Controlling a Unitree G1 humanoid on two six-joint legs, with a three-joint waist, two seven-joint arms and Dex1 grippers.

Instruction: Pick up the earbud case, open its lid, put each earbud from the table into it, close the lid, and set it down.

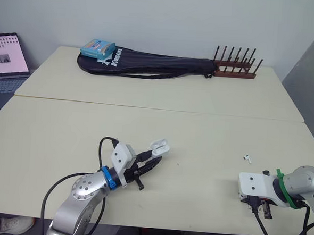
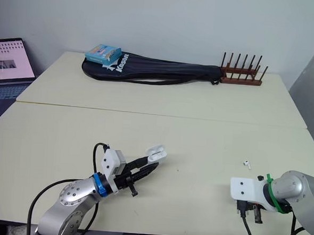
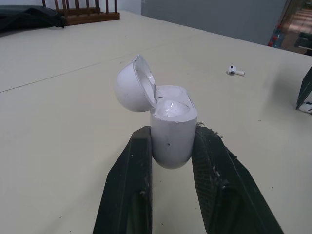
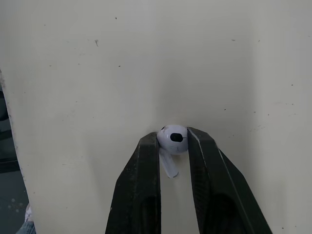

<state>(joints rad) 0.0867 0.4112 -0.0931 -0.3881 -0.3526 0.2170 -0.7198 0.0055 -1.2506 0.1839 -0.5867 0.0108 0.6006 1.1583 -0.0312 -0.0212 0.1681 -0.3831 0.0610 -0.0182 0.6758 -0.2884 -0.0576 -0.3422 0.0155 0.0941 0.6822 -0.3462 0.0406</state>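
Between left jaws, open case (image 3: pixel 170 131).

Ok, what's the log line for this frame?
left gripper: shut on earbud case, lid open | right gripper: shut on first earbud | second earbud: lying on table | none inserted yet

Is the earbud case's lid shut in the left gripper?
No, the lid stands hinged open above the earbud case held in the jaws of the left gripper.
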